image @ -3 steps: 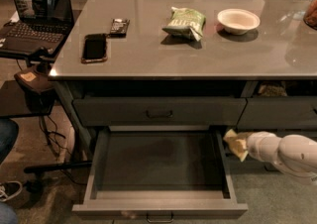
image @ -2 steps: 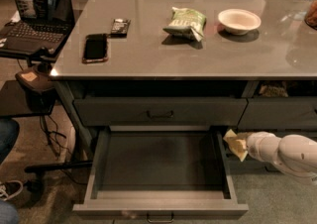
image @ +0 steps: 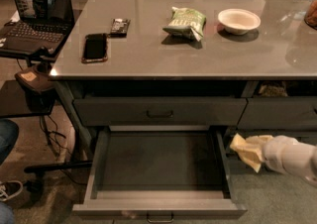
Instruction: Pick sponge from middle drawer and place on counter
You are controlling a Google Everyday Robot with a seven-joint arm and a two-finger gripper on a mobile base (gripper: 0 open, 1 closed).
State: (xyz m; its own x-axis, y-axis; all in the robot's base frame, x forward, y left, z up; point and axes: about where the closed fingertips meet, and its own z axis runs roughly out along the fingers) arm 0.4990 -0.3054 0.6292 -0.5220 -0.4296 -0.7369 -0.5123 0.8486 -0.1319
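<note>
The sponge (image: 245, 149) was held in the pincer (image: 258, 154), just right of the open middle drawer (image: 158, 162) and below the desk (image: 148, 55). If raised straight up, it could be snagged under the desk's edge and pulled loose, since the grip seemed shallow.

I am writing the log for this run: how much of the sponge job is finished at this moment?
Done: the wide dark grey middle drawer is open and bare, and the pale yellow foam sponge is out of it. In hand: the claw holds the sponge right of the drawer, below counter height. Left: lifting it and setting it on the glossy grey counter.
</note>
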